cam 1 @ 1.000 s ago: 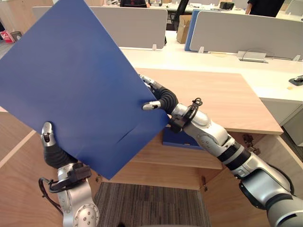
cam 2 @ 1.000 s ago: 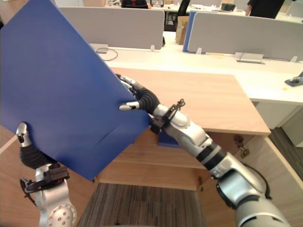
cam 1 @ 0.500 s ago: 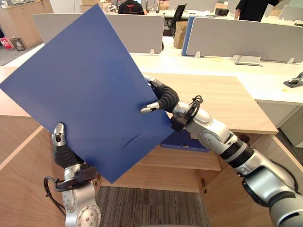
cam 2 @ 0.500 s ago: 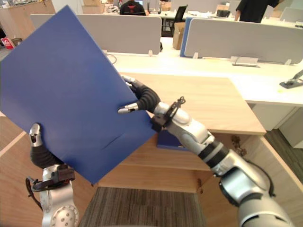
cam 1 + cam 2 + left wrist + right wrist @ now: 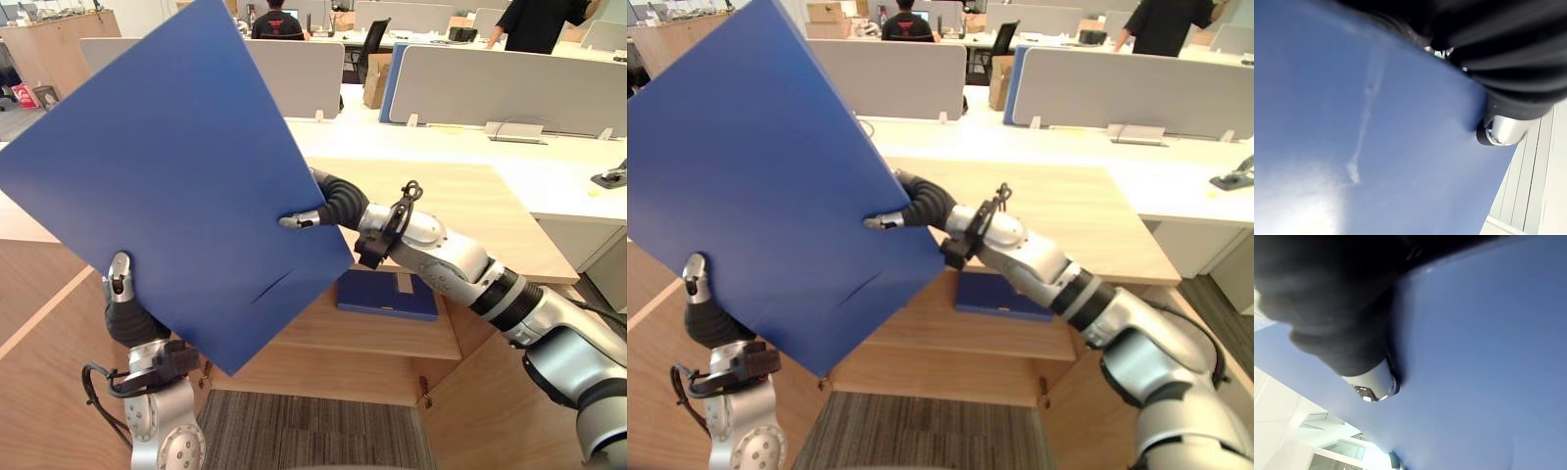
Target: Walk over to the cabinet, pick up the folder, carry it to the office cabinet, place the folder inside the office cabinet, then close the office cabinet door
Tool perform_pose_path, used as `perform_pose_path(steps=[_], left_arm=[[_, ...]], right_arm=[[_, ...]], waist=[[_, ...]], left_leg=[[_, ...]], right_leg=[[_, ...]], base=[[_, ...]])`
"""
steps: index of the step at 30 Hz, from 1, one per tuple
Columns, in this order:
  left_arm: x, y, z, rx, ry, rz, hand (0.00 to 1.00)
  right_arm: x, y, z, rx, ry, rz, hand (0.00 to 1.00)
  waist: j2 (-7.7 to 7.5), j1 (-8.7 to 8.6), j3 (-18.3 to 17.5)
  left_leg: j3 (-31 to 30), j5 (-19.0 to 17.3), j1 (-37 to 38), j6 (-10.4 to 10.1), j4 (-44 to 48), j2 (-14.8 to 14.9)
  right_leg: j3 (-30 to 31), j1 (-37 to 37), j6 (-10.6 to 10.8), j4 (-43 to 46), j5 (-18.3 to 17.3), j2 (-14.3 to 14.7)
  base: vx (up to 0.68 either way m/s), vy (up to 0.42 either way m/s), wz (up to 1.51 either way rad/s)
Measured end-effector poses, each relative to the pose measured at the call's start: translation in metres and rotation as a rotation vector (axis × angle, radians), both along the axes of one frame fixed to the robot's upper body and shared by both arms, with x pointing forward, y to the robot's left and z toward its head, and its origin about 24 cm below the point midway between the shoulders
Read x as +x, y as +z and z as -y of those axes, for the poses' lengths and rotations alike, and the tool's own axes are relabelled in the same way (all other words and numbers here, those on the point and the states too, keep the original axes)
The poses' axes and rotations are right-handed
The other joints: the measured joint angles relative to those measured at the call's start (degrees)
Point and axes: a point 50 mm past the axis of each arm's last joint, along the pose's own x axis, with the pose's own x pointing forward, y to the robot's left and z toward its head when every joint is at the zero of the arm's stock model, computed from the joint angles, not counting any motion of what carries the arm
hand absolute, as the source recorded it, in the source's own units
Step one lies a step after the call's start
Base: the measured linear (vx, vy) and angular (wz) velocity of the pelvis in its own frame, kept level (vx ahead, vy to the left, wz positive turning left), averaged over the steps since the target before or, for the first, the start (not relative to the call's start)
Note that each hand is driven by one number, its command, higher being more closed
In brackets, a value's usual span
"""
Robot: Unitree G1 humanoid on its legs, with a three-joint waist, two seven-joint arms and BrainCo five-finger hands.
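Observation:
A large blue folder (image 5: 176,186) is held up tilted in front of me, covering much of the left half of the eye views. My left hand (image 5: 122,308) grips its lower left edge, thumb on the front face and fingers hidden behind. My right hand (image 5: 338,204) pinches the right edge, thumb tip lying on the blue face. The left wrist view has the folder's surface (image 5: 1352,147) close up under the thumb (image 5: 1503,129). The same blue face (image 5: 1488,357) and thumb (image 5: 1371,382) appear in the right wrist view.
Below the folder stands a wooden office cabinet (image 5: 470,206), doors swung open at left (image 5: 39,333) and right (image 5: 490,411). Another blue folder (image 5: 387,294) lies flat on its shelf. White desks with grey partitions (image 5: 509,88) stand behind, and people (image 5: 539,20) are at the back.
The folder stays in both hands and has come a little more upright. The view has shifted, and more of the shelf with the other blue folder shows under my right arm.

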Motion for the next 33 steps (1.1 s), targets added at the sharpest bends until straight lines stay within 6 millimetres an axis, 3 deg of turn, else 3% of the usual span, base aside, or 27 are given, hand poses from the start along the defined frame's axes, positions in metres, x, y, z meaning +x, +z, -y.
perform_pose_path(steps=[5, 8, 11, 15, 18, 20, 22, 25, 29, 33], left_arm=[[-0.002, -0.003, 0.001, 0.030, -0.001, -0.023, 0.00], [-0.002, -0.009, 0.005, 0.014, -0.051, -0.039, 0.00], [0.008, -0.044, 0.007, -0.099, -0.192, -0.118, 0.00], [0.012, -0.085, 0.011, -0.197, -0.236, -0.250, 0.00], [0.003, -0.125, 0.008, -0.240, -0.244, -0.427, 0.00], [-0.006, -0.151, 0.005, -0.274, -0.250, -0.559, 0.00], [-0.027, -0.190, 0.004, -0.346, -0.245, -0.758, 0.00], [-0.049, -0.219, 0.006, -0.413, -0.231, -0.904, 0.00], [-0.076, -0.247, -0.008, -0.480, -0.107, -1.064, 0.00], [-0.122, -0.271, -0.018, -0.438, -0.016, -1.329, 0.00]], right_arm=[[0.000, 0.002, 0.000, -0.019, -0.001, 0.033, 1.00], [-0.004, 0.019, 0.004, -0.025, -0.014, 0.154, 1.00], [-0.027, 0.043, -0.008, -0.089, -0.032, 0.518, 1.00], [-0.032, 0.029, -0.014, -0.133, -0.076, 0.600, 1.00], [-0.038, 0.025, -0.021, -0.168, -0.090, 0.677, 1.00], [-0.043, 0.032, -0.023, -0.107, -0.099, 0.715, 1.00], [-0.059, 0.061, -0.026, 0.108, -0.123, 0.803, 1.00], [-0.079, 0.076, -0.033, 0.280, -0.093, 0.867, 1.00], [-0.086, 0.049, -0.047, 0.260, -0.044, 0.795, 1.00], [-0.089, -0.009, -0.057, 0.007, -0.028, 0.781, 1.00]], waist=[[0.29, -0.23, -0.6], [0.37, -0.33, -0.6], [1.10, -0.85, -1.1], [1.21, -1.62, -1.2], [1.25, -1.77, -1.1], [1.30, -1.81, -1.1], [1.23, -2.09, -0.9], [1.10, -2.28, -0.9], [0.71, -2.38, -0.5], [-0.56, -2.42, 0.4]], left_leg=[[0.1, -0.1, -0.1, -0.1, 0.0, 0.0], [0.2, -0.1, -0.1, -0.1, 0.0, 0.0], [0.5, -0.1, 0.1, -0.1, 0.0, 0.0], [0.5, -0.1, 0.1, -0.1, 0.0, 0.0], [0.9, -0.1, 0.0, -0.1, 0.0, 0.1], [1.2, -0.1, -0.3, -0.1, 0.0, 0.1], [1.9, -0.1, -0.8, -0.1, 0.0, 0.1], [1.9, -0.2, -0.5, 0.0, 0.0, 0.0], [1.9, -0.3, -0.2, 0.1, 0.0, 0.1], [1.8, -0.5, 0.1, -0.2, 0.1, 0.1]], right_leg=[[0.0, -0.1, 0.0, -0.1, 0.0, 0.0], [0.1, -0.2, 0.0, -0.1, 0.0, 0.0], [0.4, -0.2, 0.0, -0.1, 0.0, 0.0], [0.6, -0.4, 0.0, -0.1, 0.0, 0.1], [1.0, -0.9, 0.0, 0.0, 0.0, 0.1], [1.5, -1.5, 0.0, 0.2, 0.0, 0.1], [2.1, -2.2, 0.0, 0.3, 0.0, 0.1], [2.1, -2.1, 0.0, 0.2, 0.0, 0.0], [2.2, -1.9, 0.0, 0.3, 0.0, 0.0], [2.3, -1.7, 0.0, 0.4, 0.0, 0.0]], base=[[0.00, 0.000, 0.00], [0.00, 0.000, -0.01], [-0.01, -0.001, -0.06], [0.00, 0.000, -0.01], [0.00, -0.001, -0.07], [-0.01, -0.001, -0.10], [0.00, 0.000, -0.12], [0.00, 0.000, 0.00], [-0.02, 0.003, -0.01], [-0.04, 0.004, -0.02]])
